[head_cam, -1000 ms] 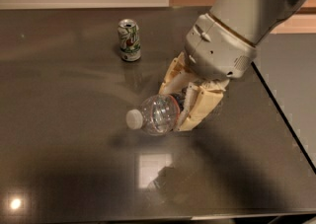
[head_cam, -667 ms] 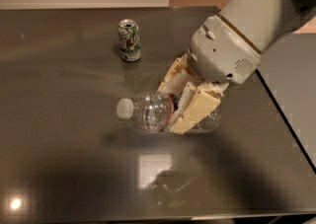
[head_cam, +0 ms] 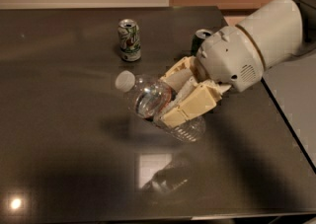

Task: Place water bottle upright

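— Where's the clear ribbed plastic bottle [head_cam: 145,97] with the white cap?
— Over the middle of the dark table [head_cam: 59,134], tilted, cap pointing up and to the left. The cream claw [head_cam: 166,98], reaching from the right, is clamped around its middle.

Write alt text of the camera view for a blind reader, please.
The gripper, at the centre, is shut on a clear water bottle, held tilted with its white cap up and to the left, over a dark table. A white-and-green can stands upright behind; a green can is partly hidden by the arm.
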